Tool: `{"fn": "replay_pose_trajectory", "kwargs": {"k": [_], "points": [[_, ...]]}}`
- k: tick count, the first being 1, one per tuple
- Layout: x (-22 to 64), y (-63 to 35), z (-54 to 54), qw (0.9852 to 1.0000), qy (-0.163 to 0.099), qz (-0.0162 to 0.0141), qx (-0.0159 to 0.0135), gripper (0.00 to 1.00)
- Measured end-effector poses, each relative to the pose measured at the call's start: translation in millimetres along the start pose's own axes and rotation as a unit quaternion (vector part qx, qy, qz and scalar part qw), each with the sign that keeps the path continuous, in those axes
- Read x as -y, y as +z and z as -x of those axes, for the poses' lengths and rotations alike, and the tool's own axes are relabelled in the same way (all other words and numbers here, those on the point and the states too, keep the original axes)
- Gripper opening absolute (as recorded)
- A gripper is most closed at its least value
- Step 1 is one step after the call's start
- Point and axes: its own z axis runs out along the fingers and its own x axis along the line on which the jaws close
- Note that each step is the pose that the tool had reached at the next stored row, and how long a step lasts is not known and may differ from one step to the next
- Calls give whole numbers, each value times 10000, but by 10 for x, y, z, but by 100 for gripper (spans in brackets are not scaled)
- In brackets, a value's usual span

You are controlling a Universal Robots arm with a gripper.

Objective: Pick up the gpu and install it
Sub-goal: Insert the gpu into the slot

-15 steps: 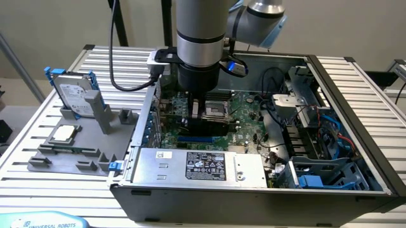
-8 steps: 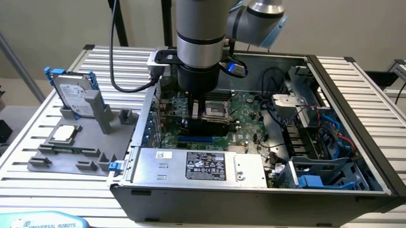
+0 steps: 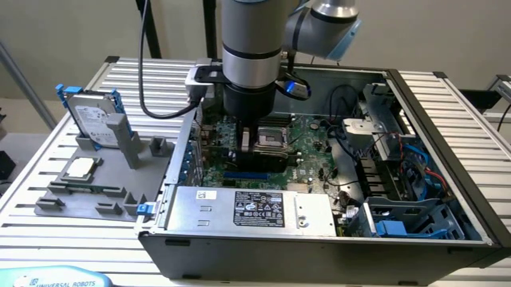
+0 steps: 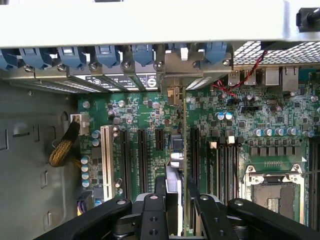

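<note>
Nearest in the exterior view, a silver power supply (image 3: 255, 209) with a black label lies along the front of the open computer case (image 3: 319, 257), which rests on the slatted surface (image 3: 48, 239). Behind it, the pincer (image 3: 257, 149) hangs straight down over the green motherboard (image 3: 307, 149). In the wrist view its two black fingers (image 4: 152, 210) pinch the gpu (image 4: 176, 150), which stands edge-on and upright above the long slots. Whether the card already sits in a slot cannot be told. Farther back, on the exterior view's left, a hard drive (image 3: 88, 116) stands in a grey holder (image 3: 88, 191).
</note>
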Motion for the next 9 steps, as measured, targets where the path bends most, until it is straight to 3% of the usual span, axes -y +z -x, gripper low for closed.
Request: {"fn": "replay_pose_trajectory", "kwargs": {"k": [5, 9], "points": [[-15, 20, -1, 10000, -2, 2, 33, 27], [-16, 22, -1, 10000, -2, 2, 35, 27]]}}
